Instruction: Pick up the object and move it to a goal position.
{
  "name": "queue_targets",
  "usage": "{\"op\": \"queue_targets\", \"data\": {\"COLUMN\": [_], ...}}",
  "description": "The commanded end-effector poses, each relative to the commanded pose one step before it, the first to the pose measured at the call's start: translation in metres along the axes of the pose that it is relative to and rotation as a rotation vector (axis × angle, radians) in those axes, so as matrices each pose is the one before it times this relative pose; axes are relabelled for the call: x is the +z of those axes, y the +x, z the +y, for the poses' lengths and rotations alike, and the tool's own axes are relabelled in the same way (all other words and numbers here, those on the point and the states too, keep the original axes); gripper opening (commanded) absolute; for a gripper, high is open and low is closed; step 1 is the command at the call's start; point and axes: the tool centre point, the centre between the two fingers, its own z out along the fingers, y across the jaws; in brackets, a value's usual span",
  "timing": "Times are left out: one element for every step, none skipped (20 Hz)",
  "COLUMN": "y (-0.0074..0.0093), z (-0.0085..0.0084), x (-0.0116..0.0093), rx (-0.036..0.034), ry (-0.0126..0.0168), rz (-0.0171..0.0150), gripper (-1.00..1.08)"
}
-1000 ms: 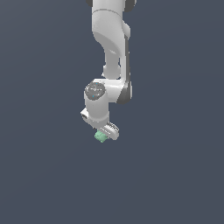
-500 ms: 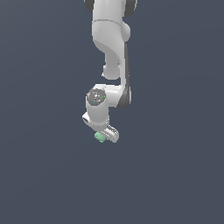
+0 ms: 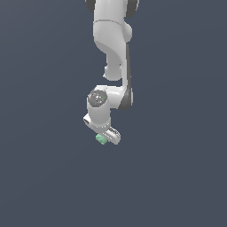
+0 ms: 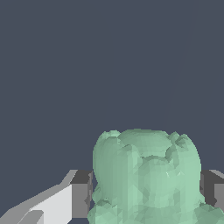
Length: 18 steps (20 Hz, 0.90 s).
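Note:
The object (image 3: 101, 139) is a small mint-green knobbly lump held at the tip of my white gripper (image 3: 104, 138), in the middle of the exterior view. In the wrist view the object (image 4: 146, 177) fills the space between my two fingers (image 4: 81, 192), whose dark pads press on both its sides. My gripper (image 4: 146, 194) is shut on it. The arm hangs down from above with the hand pointing downward. No goal marker shows in either view.
A plain dark blue-grey surface (image 3: 177, 177) fills the background in both views. No other objects show.
The arm has moved downward a little, carrying the object with it. The grip is unchanged.

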Motion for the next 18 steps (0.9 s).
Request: {"op": "queue_targets", "data": {"y": [0.00040, 0.00054, 0.00079, 0.00100, 0.00123, 0.00145, 0.00169, 0.00192, 0.00216, 0.00240, 0.00263, 0.00285, 0.00305, 0.00325, 0.00342, 0.00359, 0.00375, 0.00389], "z": [-0.00084, -0.00102, -0.00137, -0.00179, -0.00217, -0.00258, -0.00298, -0.00339, -0.00381, -0.00421, -0.00460, -0.00497, -0.00531, -0.00561, -0.00589, -0.00613, -0.00637, -0.00656], "x": [-0.00156, -0.00202, -0.00297, -0.00376, -0.00465, -0.00549, -0.00637, -0.00726, -0.00814, -0.00906, -0.00992, -0.01073, -0.01147, -0.01218, -0.01281, -0.01340, -0.01392, -0.01440], "rx": [0.00085, 0.00141, 0.00207, 0.00262, 0.00324, 0.00382, 0.00443, 0.00506, 0.00568, 0.00632, 0.00692, 0.00749, 0.00802, 0.00852, 0.00896, 0.00938, 0.00975, 0.01009], "ry": [0.00128, 0.00151, 0.00222, 0.00280, 0.00345, 0.00407, 0.00471, 0.00536, 0.00600, 0.00666, 0.00727, 0.00784, 0.00836, 0.00884, 0.00925, 0.00963, 0.00994, 0.01023], "rz": [0.00224, 0.00268, 0.00395, 0.00499, 0.00618, 0.00730, 0.00846, 0.00965, 0.01083, 0.01205, 0.01320, 0.01429, 0.01530, 0.01626, 0.01713, 0.01795, 0.01869, 0.01938], "gripper": [-1.00, -1.00, -1.00, -1.00, -1.00, -1.00, -1.00, -1.00, -1.00, -1.00, -1.00, -1.00, -1.00, -1.00, -1.00, -1.00, -1.00, -1.00]}}
